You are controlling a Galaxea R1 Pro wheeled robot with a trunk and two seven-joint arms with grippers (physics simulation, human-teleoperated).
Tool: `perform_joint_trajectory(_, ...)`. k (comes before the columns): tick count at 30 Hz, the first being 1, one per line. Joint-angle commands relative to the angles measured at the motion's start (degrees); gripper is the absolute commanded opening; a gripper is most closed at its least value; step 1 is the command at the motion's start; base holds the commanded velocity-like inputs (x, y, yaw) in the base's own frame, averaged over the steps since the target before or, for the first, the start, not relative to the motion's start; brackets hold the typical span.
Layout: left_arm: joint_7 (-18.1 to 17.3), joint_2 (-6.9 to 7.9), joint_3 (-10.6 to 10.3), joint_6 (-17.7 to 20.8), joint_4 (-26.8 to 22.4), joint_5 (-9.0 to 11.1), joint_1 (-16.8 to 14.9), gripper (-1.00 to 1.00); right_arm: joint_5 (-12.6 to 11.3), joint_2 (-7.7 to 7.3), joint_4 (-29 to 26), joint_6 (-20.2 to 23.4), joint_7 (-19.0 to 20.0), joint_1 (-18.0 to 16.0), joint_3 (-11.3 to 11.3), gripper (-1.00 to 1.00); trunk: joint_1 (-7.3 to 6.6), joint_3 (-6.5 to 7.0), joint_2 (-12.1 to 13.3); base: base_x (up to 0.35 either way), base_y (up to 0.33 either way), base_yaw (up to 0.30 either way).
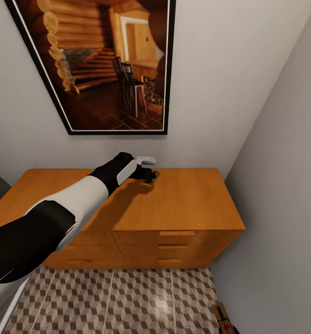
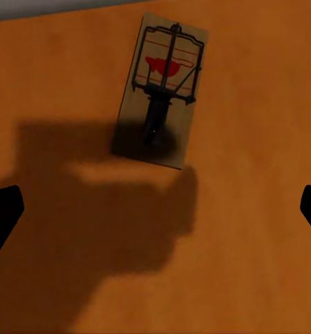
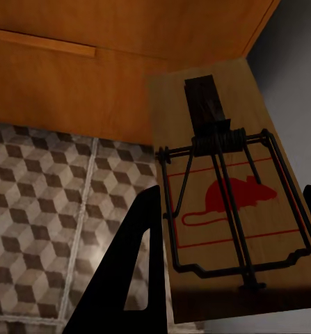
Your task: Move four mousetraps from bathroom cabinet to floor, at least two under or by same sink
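Note:
One mousetrap (image 2: 165, 90) lies flat on the orange-brown cabinet (image 1: 192, 199) top, near the back wall. My left gripper (image 2: 155, 212) hovers over the cabinet top just short of it, open, its dark fingertips (image 2: 2, 216) spread wide. In the head view that gripper (image 1: 148, 175) sits at the trap (image 1: 155, 176). My right gripper (image 3: 232, 202) is shut on a second mousetrap (image 3: 232, 209), held above the cube-patterned bathroom floor (image 3: 44, 209) in front of the cabinet's right corner. In the head view this trap (image 1: 222, 315) is at the lower right. The sink is out of view.
A grey wall (image 1: 285, 185) closes in right beside the cabinet. A large framed picture (image 1: 104, 60) hangs on the wall above it. The cabinet's drawer fronts (image 1: 176, 246) face the tiled floor (image 1: 127, 301), which spreads out in front.

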Motion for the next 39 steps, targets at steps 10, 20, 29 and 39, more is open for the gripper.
perform_joint_trajectory(10,0.5,0.00,-0.3,0.1,0.0,0.6,-0.1,1.00,0.5,0.01,0.0,-0.1,-0.3,0.0,-0.1,-1.00,0.03,-1.04,-0.1,0.089,0.000,0.000)
perform_joint_trajectory(20,0.5,0.00,-0.3,0.1,-0.1,0.6,-0.1,1.00,0.5,0.01,0.0,-0.1,-0.3,0.0,-0.1,-1.00,0.03,-1.98,-0.1,0.042,0.000,0.000)
perform_joint_trajectory(29,0.6,0.00,-0.3,0.1,-0.1,0.5,-0.1,1.00,0.5,0.01,0.0,-0.1,-0.3,0.0,-0.1,-1.00,0.03,-2.83,-0.1,0.001,0.000,0.000)
perform_joint_trajectory(39,0.7,0.00,-3.2,0.2,-0.5,-1.9,-0.1,1.00,0.5,0.02,0.0,-0.1,-0.3,0.0,-0.1,-1.00,0.03,-3.77,-0.1,0.000,0.000,0.000)
